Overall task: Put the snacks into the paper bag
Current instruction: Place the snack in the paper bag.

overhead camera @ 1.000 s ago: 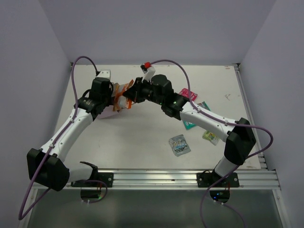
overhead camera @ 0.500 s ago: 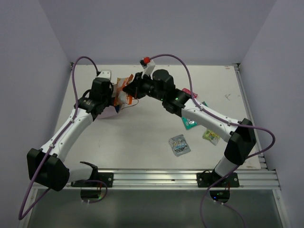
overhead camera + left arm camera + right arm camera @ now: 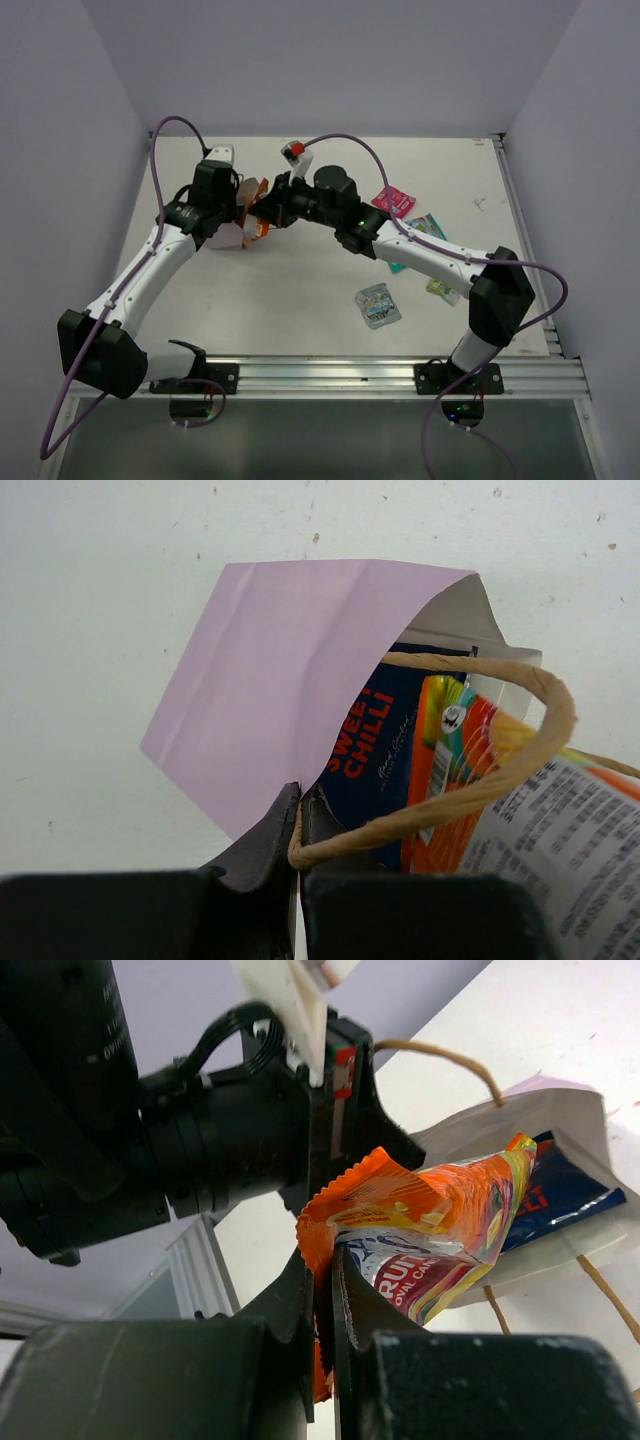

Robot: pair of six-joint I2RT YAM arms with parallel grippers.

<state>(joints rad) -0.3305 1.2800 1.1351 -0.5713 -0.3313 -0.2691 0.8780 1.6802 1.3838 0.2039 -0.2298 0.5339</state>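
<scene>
**Top view.** The left gripper (image 3: 243, 203) and right gripper (image 3: 268, 205) meet over the paper bag (image 3: 226, 237), which lies at about ten o'clock on the table (image 3: 300, 290). The orange packet (image 3: 260, 200) shows between them. Four snacks lie loose and well apart from the bag:
- the pink-red packet (image 3: 393, 201), at two o'clock
- the teal-green packet (image 3: 430, 224), at three o'clock and partly under the right arm
- the yellow-green packet (image 3: 441, 290), near four o'clock and just beside the right arm
- the silver-grey packet (image 3: 378, 305), near five o'clock

**Left wrist view.** The left jaws are closed on the bag's rim, with the string handle (image 3: 480, 780) caught at the same pinch, so the mouth is held agape. The dark blue packet (image 3: 360, 760) is already inside. The orange packet's leading end has entered the mouth at four o'clock, beneath the handle loop.

**Right wrist view.** The right jaws are clamped on the orange packet's trailing edge. Its far end reaches the bag mouth at three o'clock, lying over the dark blue packet. The left wrist housing (image 3: 200, 1130) crowds the frame at ten o'clock.

**Assessment.** The step in hand is insertion of the second snack, and four remain. The next move calls for pushing the packet deeper, then releasing it only once most of it is past the rim.

**Obstructions.**
- The handle loop crosses the packet's path and may snag it.
- The two wrists are close together, which leaves little room to manoeuvre.
- The bag is light and may shift under a push.
</scene>
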